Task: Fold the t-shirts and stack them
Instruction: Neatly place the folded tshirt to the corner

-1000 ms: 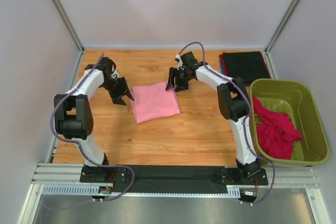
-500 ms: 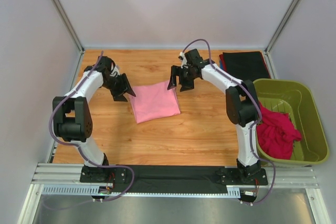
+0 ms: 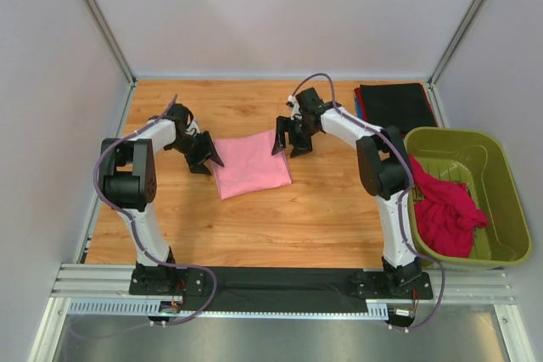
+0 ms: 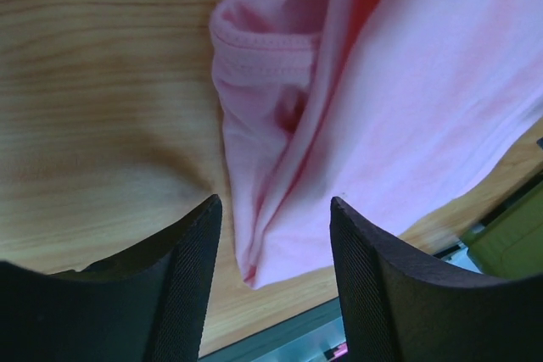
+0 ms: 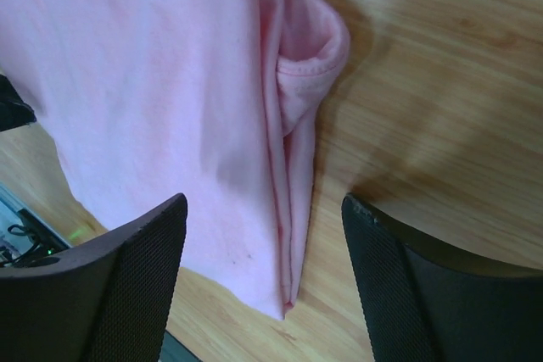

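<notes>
A light pink t-shirt (image 3: 251, 165) lies folded into a flat rectangle on the wooden table (image 3: 322, 209). My left gripper (image 3: 206, 157) is at its left edge and stands open. In the left wrist view the shirt's folded edge (image 4: 280, 150) lies loose between the left gripper's (image 4: 273, 203) fingers. My right gripper (image 3: 287, 142) is at the shirt's far right corner, also open. The right wrist view has the layered edge of the pink shirt (image 5: 153, 82) running between the right gripper's (image 5: 263, 201) fingers, unpinched. A magenta-red t-shirt (image 3: 447, 211) sits crumpled in the tub. Folded t-shirts (image 3: 397, 106) are stacked at the back right, black on top.
An olive-green plastic tub (image 3: 501, 167) stands at the right edge of the table, next to the right arm. Grey walls close in the table on the left, back and right. A black strip (image 3: 280, 281) and metal rails run along the near edge.
Both grippers have closed in on the pink shirt, the left onto its left edge, the right onto its far right corner. The left arm's elbow has swung right. The shirt has not moved.
</notes>
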You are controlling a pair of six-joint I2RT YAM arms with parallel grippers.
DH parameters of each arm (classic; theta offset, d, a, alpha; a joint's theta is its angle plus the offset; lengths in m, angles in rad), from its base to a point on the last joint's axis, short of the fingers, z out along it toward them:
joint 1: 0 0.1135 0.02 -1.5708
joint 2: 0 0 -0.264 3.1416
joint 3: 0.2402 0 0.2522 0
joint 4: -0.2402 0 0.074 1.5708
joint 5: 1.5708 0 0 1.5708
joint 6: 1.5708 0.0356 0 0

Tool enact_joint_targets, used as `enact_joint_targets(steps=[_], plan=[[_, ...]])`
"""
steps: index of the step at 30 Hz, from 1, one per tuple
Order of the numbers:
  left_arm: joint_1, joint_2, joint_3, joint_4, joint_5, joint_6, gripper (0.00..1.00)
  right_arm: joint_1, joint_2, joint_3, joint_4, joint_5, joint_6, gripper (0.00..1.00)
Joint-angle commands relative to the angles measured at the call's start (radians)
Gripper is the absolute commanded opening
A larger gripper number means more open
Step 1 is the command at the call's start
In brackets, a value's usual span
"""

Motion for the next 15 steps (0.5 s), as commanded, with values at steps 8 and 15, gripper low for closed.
enact_joint_targets(steps=[8, 15], plan=[[-0.007, 0.081, 0.024, -0.01, -0.065, -0.01, 0.43, 0.032, 0.017, -0.077, 0.149, 0.039, -0.036, 0.72], [-0.01, 0.102, 0.053, -0.044, -0.076, -0.021, 0.2, 0.059, -0.004, -0.145, 0.146, 0.045, -0.056, 0.65]])
